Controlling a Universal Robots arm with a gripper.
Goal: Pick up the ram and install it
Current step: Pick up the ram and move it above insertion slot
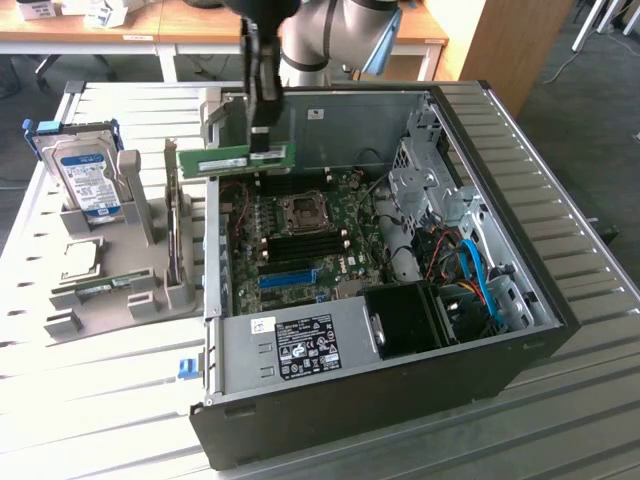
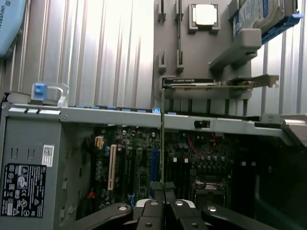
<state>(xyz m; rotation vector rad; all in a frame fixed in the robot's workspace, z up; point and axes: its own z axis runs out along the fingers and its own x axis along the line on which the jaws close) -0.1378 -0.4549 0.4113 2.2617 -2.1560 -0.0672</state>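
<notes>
While the gripper [image 1: 262, 140] hangs over the open computer case [image 1: 520, 230], its fingers [image 2: 151, 213] are clamped together on the ram [image 1: 225, 161]. The grip falls right of the stick's middle in the exterior view, so the longer free end sticks out to that view's left. Ram position: in the air, long axis roughly level, above the case rim and the side of the motherboard [image 1: 340, 215] next to it and touching nothing else as far as I can tell. In the wrist view it appears edge-on, a thin line rising from between the pads across the board below. Step in hand, by my reading: pick-up done, carry over the case under way, seating not yet begun. The stick sits well above the black memory slots [image 1: 300, 246], which lie between the processor socket [image 1: 303, 208] and the blue slot strip [image 1: 288, 277]. The hard drive [image 1: 88, 178] stands in the grey fixture [image 1: 110, 265] outside the case, well apart from the work. Judgement on what installation calls for: the stick's lower edge must come parallel to and directly over one slot, with the board upright and not tilted, then take an even push along its length. The off-centre grip could let the free end rock. Whether the slot latches stand open cannot be told.
</notes>
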